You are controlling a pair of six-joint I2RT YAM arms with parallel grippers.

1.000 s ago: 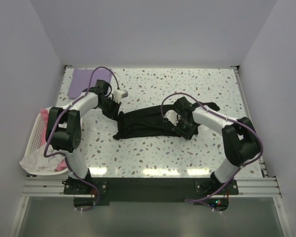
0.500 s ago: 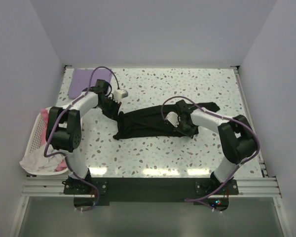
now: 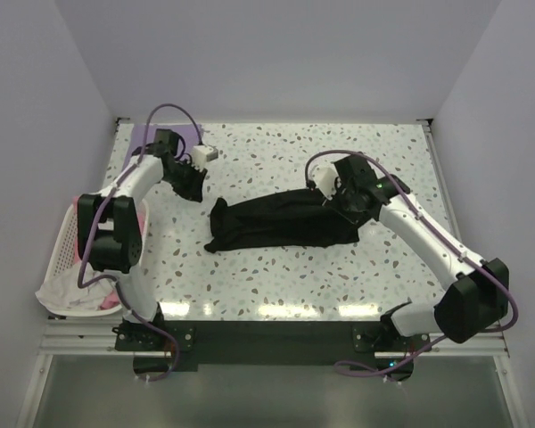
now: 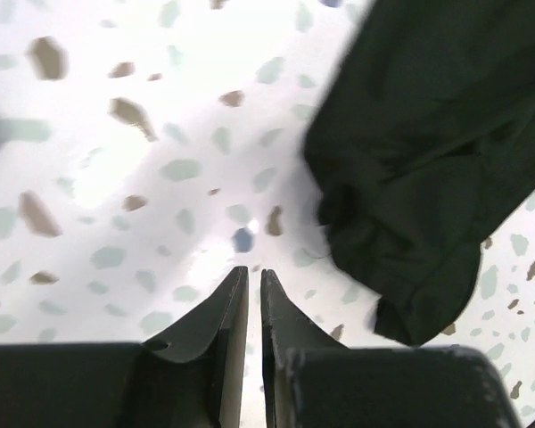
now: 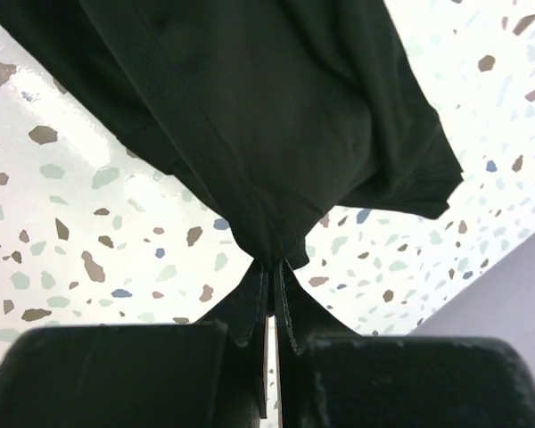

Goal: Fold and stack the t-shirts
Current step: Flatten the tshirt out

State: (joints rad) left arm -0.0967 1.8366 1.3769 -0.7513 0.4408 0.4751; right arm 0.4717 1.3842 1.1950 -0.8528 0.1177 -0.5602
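A black t-shirt (image 3: 281, 223) lies bunched in a long strip across the middle of the speckled table (image 3: 276, 152). My right gripper (image 3: 346, 203) is at the shirt's right end and is shut on a pinch of black fabric; the right wrist view shows the cloth (image 5: 276, 116) caught between the fingertips (image 5: 272, 263) and hanging from them. My left gripper (image 3: 190, 183) is up and left of the shirt's left end, apart from it. In the left wrist view its jaws (image 4: 255, 272) are closed with nothing between them, and the shirt (image 4: 428, 152) lies to their upper right.
A folded purple t-shirt (image 3: 147, 141) lies at the table's far left corner. A white basket (image 3: 67, 236) stands off the left edge, with white and pink clothes (image 3: 71, 292) spilling at its near end. Walls enclose the table.
My left gripper has let go of the shirt's left end and moved up and left. My right arm has extended and lifted, carrying the shirt's right end; the right flap is now drawn in.
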